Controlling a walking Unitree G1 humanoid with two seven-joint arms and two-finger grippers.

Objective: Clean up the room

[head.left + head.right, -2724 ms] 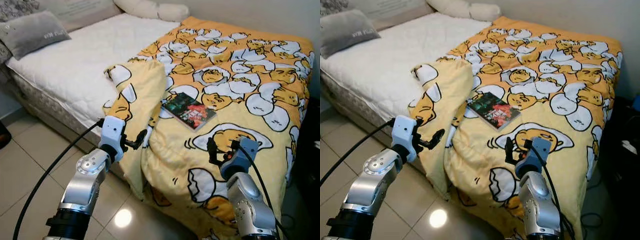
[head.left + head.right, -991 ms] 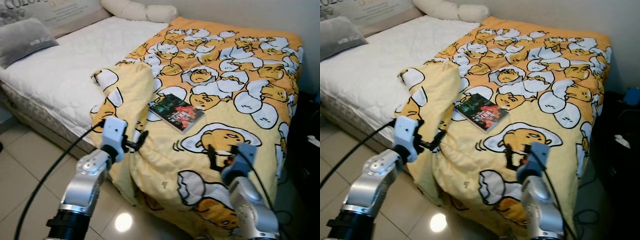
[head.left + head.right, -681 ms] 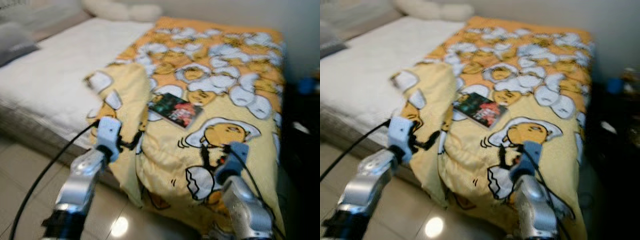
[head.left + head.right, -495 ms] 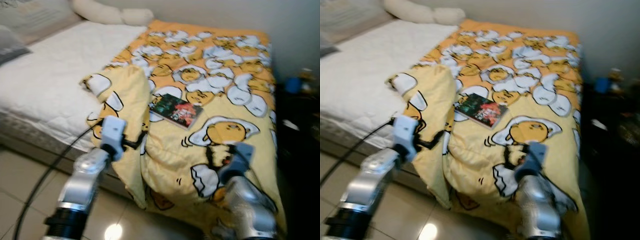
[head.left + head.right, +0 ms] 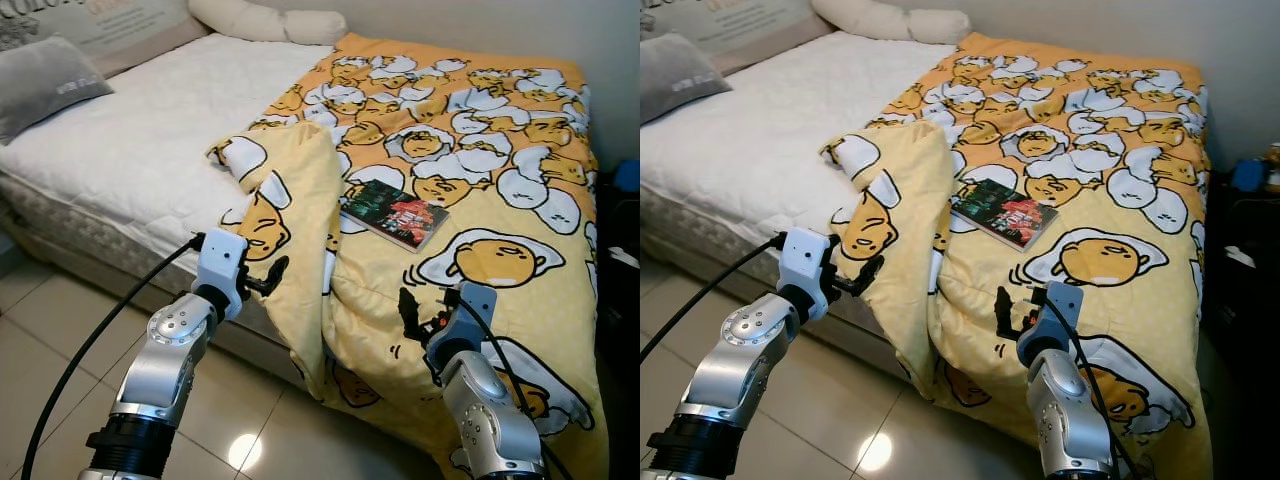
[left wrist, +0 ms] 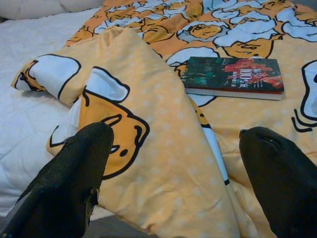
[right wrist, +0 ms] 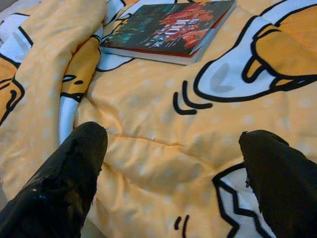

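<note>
**Both grippers open at the foot of the bed**

The left gripper [image 5: 262, 283] and right gripper [image 5: 422, 306] hover with fingers spread. The book [image 5: 396, 213] lies flat on the blanket [image 5: 500, 170], at twelve o'clock from the right gripper. It looks stiff and light; best pinched at its near edge.

book [image 6: 233, 77] cover reads "100"; rest illegible.
</note>
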